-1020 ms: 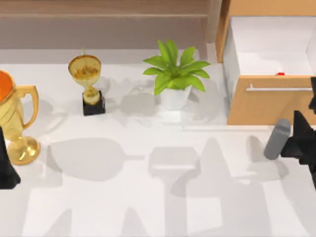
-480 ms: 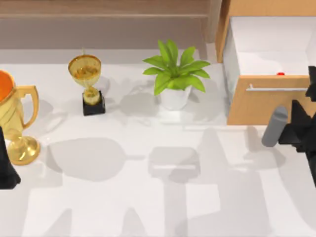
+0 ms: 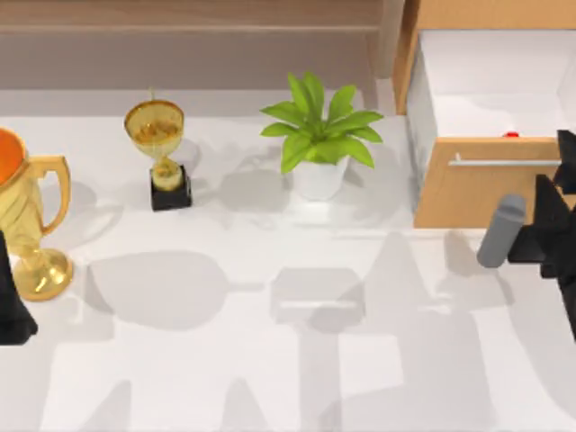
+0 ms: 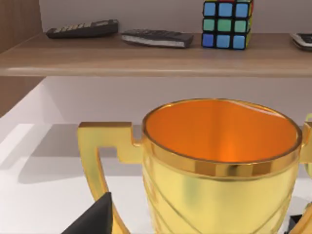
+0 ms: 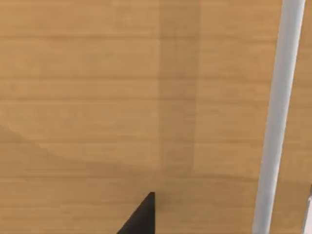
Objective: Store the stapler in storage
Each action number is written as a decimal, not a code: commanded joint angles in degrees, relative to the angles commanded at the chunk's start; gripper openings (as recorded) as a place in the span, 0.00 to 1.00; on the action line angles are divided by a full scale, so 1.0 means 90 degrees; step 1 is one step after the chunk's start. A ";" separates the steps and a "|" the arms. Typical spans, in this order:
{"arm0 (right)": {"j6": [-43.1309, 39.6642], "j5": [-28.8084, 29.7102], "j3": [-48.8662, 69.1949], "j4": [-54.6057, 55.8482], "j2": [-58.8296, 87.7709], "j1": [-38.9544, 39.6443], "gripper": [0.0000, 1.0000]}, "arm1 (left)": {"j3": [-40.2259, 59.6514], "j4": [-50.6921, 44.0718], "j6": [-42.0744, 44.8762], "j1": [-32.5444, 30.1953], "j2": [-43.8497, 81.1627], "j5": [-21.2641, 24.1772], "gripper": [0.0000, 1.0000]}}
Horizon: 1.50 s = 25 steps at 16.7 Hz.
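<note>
Taking the open drawer of the storage [image 3: 468,184] as the landmark: far to its left, at the table's left edge, the left hand [image 3: 11,306] sits parked beside the large gold trophy [image 3: 27,225]; whether its fingers are apart or together cannot be told. The left wrist view looks into that trophy's orange bowl, with a shelf [image 4: 146,53] behind carrying a colour cube [image 4: 227,23]. Nearer the drawer stand a small trophy [image 3: 158,153] and a potted plant [image 3: 317,135], both unmoved.

The stapler [image 3: 511,135] lies inside the drawer, a sliver of red showing just behind the top edge of the drawer front. The real change is on the right: over the past second the right hand [image 3: 549,229] has crept from the table up toward the drawer front, and now sits just below the silver bar handle [image 3: 504,163]. The right wrist view agrees, with wood grain close up and the handle [image 5: 278,122] running alongside. Its finger state cannot be told.

Judging from this, the stapler is already stored and what remains is likely pushing the drawer closed, a straight press on the front.
</note>
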 joint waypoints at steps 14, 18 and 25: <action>0.0000 0.0000 0.0000 0.0000 0.0000 0.0000 0.00 | 0.0000 0.0000 0.0000 0.0000 0.0000 0.0000 1.00; 0.0001 -0.0039 0.0094 -0.0124 0.0098 -0.0044 0.00 | 0.0000 0.0000 0.0000 0.0000 0.0000 0.0000 1.00; 0.0010 -0.0409 0.1528 -0.1061 0.0474 -0.0409 0.00 | 0.0000 0.0000 0.0000 0.0000 0.0000 0.0000 1.00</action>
